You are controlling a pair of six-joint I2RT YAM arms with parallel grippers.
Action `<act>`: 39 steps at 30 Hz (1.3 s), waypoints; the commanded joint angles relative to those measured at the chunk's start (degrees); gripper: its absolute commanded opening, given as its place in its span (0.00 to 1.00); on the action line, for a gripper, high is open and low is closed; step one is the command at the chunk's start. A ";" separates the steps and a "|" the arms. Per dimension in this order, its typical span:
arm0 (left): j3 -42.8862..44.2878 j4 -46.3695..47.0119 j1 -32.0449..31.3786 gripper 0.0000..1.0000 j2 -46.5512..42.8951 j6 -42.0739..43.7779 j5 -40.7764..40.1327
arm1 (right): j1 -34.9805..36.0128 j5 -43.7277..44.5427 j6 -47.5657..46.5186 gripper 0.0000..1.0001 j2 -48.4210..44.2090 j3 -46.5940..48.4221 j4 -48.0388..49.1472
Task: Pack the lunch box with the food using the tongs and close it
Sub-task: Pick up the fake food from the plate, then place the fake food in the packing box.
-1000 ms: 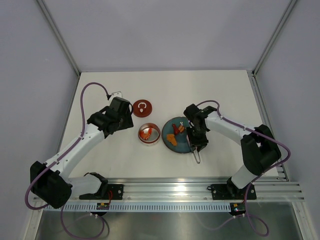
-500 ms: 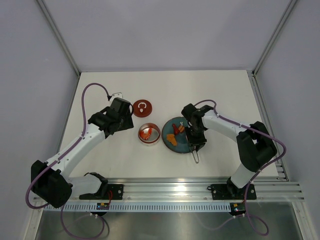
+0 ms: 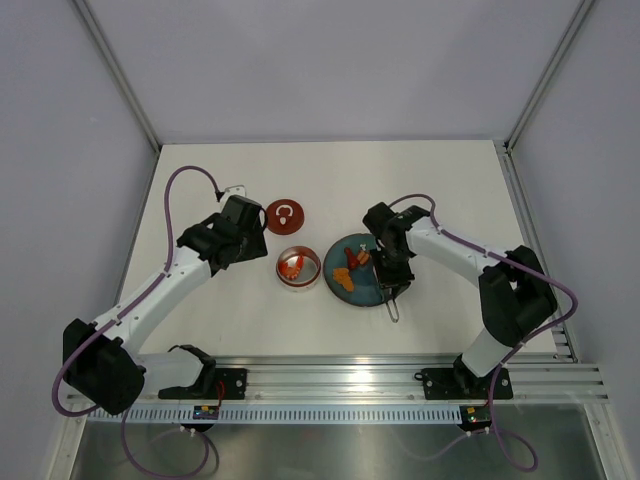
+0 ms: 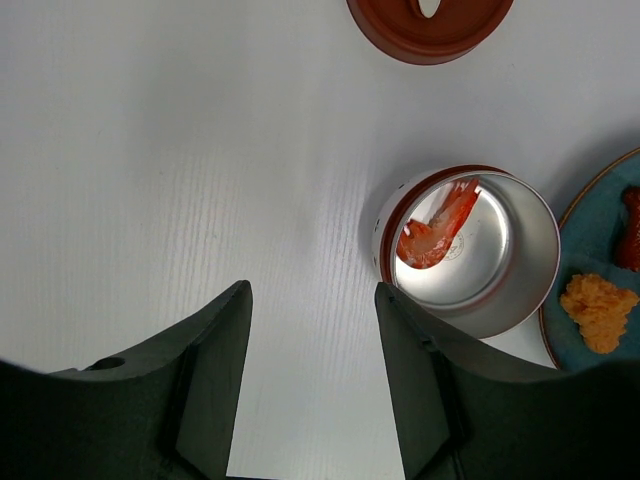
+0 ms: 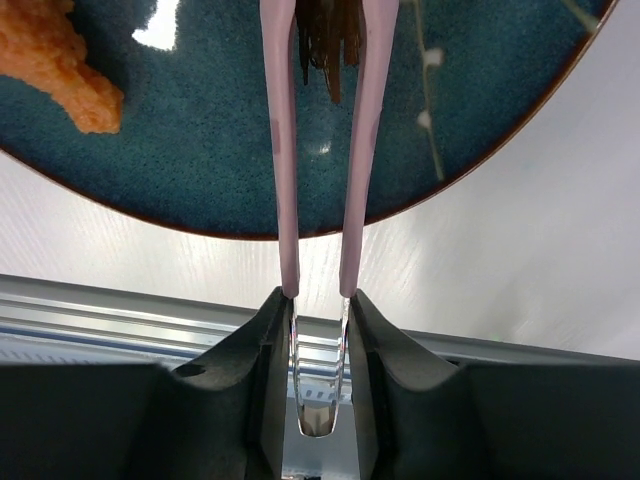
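Tongs [image 5: 283, 180] squeeze tighter than a moment ago. The right end effector [image 5: 318, 305] grips them, and a dark brown piece [image 5: 325, 40] sits between their arms on the teal plate [image 5: 200, 150]. Lifting it likely comes next. The left end effector [image 4: 312, 300] waits open beside the lunch box [image 4: 390, 225], which holds one red shrimp [image 4: 440, 225]. Its lid [image 4: 400, 25] lies off, farther back.

A white worktop [image 3: 330, 180] with a faint wood grain sits boxed in by plain pale grey panels [image 3: 330, 70] at the back and both sides. Slanting aluminium struts [image 3: 118, 72] rise from its far corners. A ribbed aluminium rail [image 3: 340, 378] runs along the near edge, with a brushed metal sheet [image 3: 330, 450] below. The light is soft and even, the shadows faint.
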 commanded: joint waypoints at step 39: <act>-0.12 0.68 2.91 0.57 -2.41 0.16 -0.36 | 20.58 -2.13 1.78 0.00 12.35 31.54 -3.38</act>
